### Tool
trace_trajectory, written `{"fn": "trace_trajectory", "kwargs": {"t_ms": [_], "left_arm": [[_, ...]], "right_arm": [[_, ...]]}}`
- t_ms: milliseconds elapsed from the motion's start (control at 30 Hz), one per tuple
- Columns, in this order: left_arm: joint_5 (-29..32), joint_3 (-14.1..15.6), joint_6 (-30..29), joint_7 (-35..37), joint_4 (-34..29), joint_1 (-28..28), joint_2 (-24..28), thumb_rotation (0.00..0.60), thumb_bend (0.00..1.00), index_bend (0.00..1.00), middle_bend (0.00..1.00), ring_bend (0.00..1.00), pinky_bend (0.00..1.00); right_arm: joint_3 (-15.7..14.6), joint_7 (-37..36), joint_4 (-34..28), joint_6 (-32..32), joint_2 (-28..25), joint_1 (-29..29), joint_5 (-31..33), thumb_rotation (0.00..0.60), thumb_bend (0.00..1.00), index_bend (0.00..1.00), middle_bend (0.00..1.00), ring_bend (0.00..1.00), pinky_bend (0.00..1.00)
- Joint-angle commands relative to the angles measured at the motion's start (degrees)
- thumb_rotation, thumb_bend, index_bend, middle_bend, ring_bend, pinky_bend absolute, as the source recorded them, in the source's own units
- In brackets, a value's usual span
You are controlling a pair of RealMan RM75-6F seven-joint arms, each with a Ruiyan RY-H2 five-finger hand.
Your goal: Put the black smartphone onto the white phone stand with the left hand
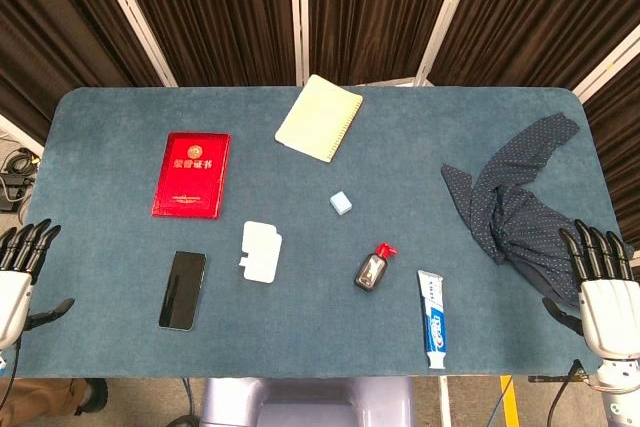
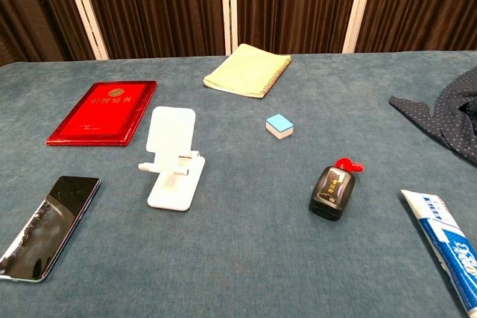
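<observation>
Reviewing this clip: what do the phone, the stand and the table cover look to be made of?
Black smartphone: glossy glass face, mirroring light streaks. White phone stand: smooth matte white, probably plastic. Table cover: blue, felt-like fabric with a fine nap and no shine.

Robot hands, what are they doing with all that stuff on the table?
Nothing is being held yet. The left hand and right hand wait open at the table's near corners. The black smartphone lies flat near the left hand, beside the white phone stand, which is empty. The left hand should put the phone there. A red booklet, notebook and toothpaste lie around.
</observation>
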State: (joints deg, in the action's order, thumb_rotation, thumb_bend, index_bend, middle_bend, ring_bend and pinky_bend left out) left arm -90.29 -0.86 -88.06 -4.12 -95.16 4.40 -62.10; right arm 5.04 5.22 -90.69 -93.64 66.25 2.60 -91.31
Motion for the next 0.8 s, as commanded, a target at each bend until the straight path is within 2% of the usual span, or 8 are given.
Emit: {"fn": "trace_trajectory", "kwargs": {"t_ms": [33,267,400,533,800], "left_arm": [[-0.2,0.0,0.1,0.0,0.4,0.1,-0.2,0.600,0.00,0.00,0.00,0.00,0.00],[-0.5,0.3,1.4,0.0,2.3,0.8,-1.5,0.600,0.00,0.00,0.00,0.00,0.00],[-1.3,0.9,4.1,0.5,5.3,2.2,-4.1,0.600,0.00,0.00,0.00,0.00,0.00],[-2.8,1.8,8.0,2.1,11.6,4.6,-8.7,0.600,0.00,0.00,0.00,0.00,0.00],[-3.9,2.3,11.5,6.5,24.2,7.3,-17.9,0.600,0.00,0.00,0.00,0.00,0.00]], "right_arm": [[0.0,0.0,0.0,0.1,0.0,0.0,0.0,0.600,0.00,0.00,0.00,0.00,0.00],[-0.2,-0.2,-0.2,0.4,-0.2,0.0,0.1,0.600,0.00,0.00,0.00,0.00,0.00],[-0.2,-0.5,-0.4,0.4,-0.4,-0.1,0.1,0.600,0.00,0.00,0.00,0.00,0.00],[0.0,-0.9,-0.4,0.5,-0.6,-0.1,0.5,0.600,0.00,0.00,0.00,0.00,0.00],[0.3,-2.1,-0.4,0.6,-1.0,-0.1,1.1,0.600,0.00,0.00,0.00,0.00,0.00]]}}
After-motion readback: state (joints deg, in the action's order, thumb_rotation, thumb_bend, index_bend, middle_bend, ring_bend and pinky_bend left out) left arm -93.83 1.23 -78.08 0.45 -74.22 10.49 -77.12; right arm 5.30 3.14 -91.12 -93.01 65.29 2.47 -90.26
